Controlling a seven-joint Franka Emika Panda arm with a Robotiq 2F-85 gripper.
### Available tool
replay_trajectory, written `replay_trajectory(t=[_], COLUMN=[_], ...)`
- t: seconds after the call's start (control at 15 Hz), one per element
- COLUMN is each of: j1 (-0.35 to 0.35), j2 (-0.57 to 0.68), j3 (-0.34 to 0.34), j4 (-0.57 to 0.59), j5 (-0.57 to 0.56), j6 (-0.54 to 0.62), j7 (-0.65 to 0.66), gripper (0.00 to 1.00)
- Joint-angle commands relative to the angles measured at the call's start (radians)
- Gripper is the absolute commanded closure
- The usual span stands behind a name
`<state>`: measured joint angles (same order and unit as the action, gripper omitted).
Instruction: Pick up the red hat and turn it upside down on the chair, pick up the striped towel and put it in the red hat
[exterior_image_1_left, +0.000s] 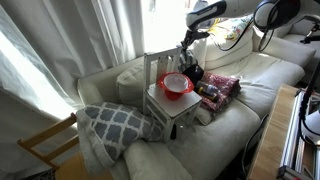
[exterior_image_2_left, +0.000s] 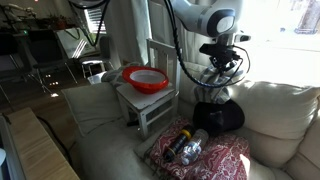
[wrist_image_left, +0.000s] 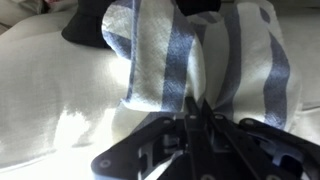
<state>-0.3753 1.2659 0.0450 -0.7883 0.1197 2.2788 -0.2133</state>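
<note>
On chair (exterior_image_1_left: 151, 70): round red hat (exterior_image_1_left: 176, 85) upturned | pincer (wrist_image_left: 193, 108) clamped on soft striped towel (wrist_image_left: 160, 60), apparently bunched

the gripper (wrist_image_left: 196, 112) is pinching a fold of the towel (wrist_image_left: 155, 60), its jaws pressing together on the cloth. the towel is bunching above a pale cushion (wrist_image_left: 50, 100); something dark (wrist_image_left: 85, 25) is showing at the towel's upper left edge.
</note>
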Motion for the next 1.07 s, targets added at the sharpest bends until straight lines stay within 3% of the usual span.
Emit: replay_trajectory(t=[0.0,0.33,0.67,1.0], j1=[-0.043,-0.063,-0.072,-0.048], j2=[-0.11,-0.268,-0.445,-0.609], j3=[0.047,0.052,0.065,0.047], j4=[-0.086,-0.218,-0.414,-0.625], j5=[0.037,0.035,0.011,-0.043], j6=[-0.052,-0.024,-0.132,-0.16], j7=[-0.054,-0.075,-0.164,-0.214], gripper=[0.99,0.99,0.99,0.99])
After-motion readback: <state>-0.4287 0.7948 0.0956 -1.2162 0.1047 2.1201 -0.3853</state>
